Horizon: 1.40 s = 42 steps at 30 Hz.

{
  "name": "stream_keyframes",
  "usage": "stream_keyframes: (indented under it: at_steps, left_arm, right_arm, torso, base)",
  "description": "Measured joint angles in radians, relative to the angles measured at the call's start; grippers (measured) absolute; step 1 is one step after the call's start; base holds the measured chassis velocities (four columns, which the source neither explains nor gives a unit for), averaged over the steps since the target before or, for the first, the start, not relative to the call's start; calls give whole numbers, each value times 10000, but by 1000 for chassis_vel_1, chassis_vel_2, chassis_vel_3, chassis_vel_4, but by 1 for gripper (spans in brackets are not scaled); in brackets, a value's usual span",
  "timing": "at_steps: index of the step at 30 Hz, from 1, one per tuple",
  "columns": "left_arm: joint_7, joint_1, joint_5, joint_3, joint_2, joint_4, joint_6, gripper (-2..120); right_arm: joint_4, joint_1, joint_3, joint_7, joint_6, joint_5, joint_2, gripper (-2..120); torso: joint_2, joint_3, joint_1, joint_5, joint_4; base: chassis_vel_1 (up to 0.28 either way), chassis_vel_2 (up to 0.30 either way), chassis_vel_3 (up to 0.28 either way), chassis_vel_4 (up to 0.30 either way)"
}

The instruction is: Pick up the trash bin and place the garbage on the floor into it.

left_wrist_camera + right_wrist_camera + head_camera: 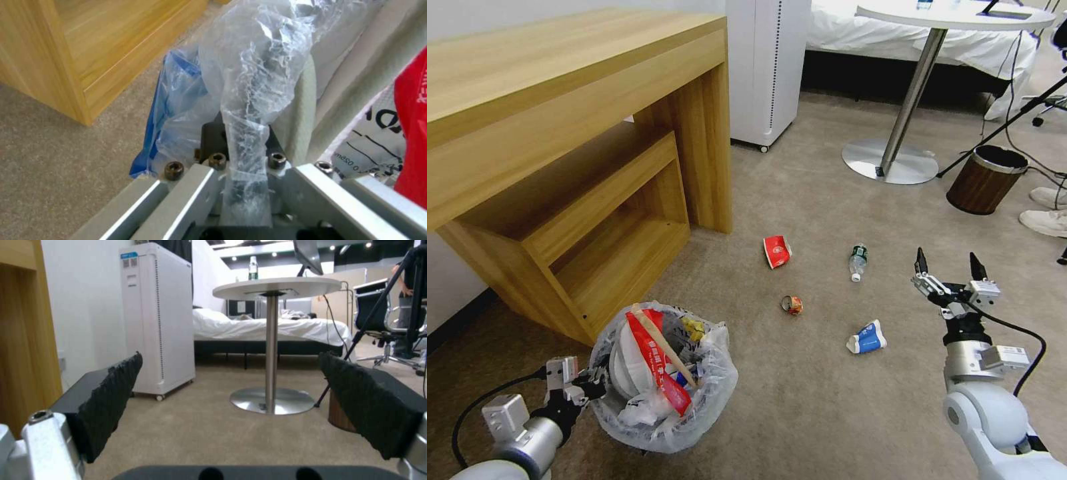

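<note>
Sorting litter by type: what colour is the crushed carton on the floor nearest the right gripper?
Blue and white carton, clearest in the head view.

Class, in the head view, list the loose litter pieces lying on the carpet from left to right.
Crushed red paper cup → small crushed red-and-gold can → clear green-labelled plastic bottle → blue-and-white carton.

The left arm reaches forward low on the robot's left, its left hand (594,385) closed on the bag-covered rim of the trash bin (694,420); the wrist view shows plastic pinched between the fingers (213,133). The right arm stands raised on the right, forearm upright, its right hand (950,270) pointing forward with the two black fingers (111,386) spread wide apart, gripping nothing.
</note>
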Motion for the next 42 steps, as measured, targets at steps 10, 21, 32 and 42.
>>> stream_keyframes:
  at_steps: [10,21,32,42]
  left_arm:
    - [18,56,-58,76,173,69,85,0]
    - [98,138,1,108,278,93,95,0]
    - [151,232,97,82,243,69,42,0]
    - [157,244,137,91,167,68,-32,0]
  right_arm:
    - [105,-234,70,-103,192,-70,61,100]
    - [232,-478,101,-174,278,-104,168,100]
    - [365,-523,119,-215,275,-1,189,100]
    - [296,-551,131,-262,372,0,202,100]
  torso:
    - [0,0,-1,-2,0]
    - [0,0,-1,-1,0]
    - [0,0,-1,-1,1]
    - [0,0,-1,-1,0]
  base:
    - [0,0,0,0]
    - [0,0,0,0]
    - [-14,-12,-10,-11]
    - [-78,-75,-64,-70]
